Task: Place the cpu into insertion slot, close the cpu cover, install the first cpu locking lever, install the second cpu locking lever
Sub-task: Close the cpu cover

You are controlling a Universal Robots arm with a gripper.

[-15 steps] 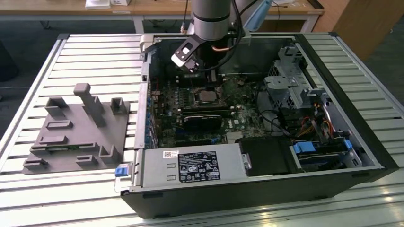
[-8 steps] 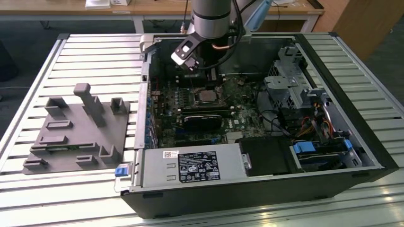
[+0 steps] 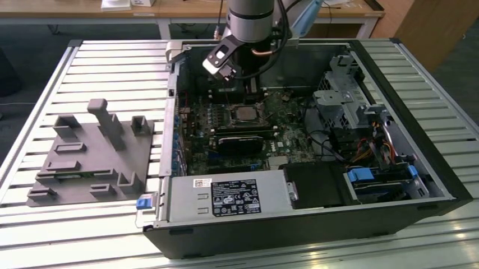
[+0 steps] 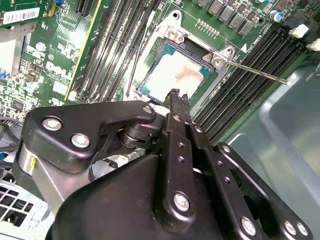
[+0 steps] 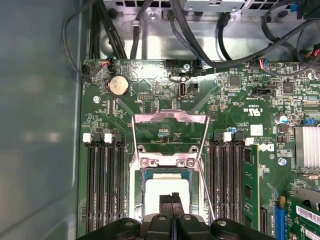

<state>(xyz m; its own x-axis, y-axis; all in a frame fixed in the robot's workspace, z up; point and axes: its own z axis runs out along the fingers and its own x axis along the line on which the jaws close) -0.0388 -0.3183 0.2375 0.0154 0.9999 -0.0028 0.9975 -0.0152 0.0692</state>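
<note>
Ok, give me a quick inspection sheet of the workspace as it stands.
Surface: slatted metal table, open computer case on it.
Job's things: cpu lies in insertion slot; cpu cover swung open; one locking lever unlatched.
Clutter: grey fixture tray beside the case.
Grippers: gripper shut, over the cpu; contact unclear.
Cables: black cables inside the case, off the socket.
Surroundings: wooden desks behind.

Open computer case (image 3: 299, 238) lying on the slatted table (image 3: 112, 67), grey moulded fixture (image 3: 90, 154) toward the table's edge at the exterior view's left, silver-labelled power supply (image 3: 228, 196) along the case's near edge, black card (image 3: 241, 140) mid-case, coin battery (image 5: 118, 86) near a corner of the motherboard (image 5: 160, 100), black cables (image 5: 95, 30) trailing just past that board edge.
</note>
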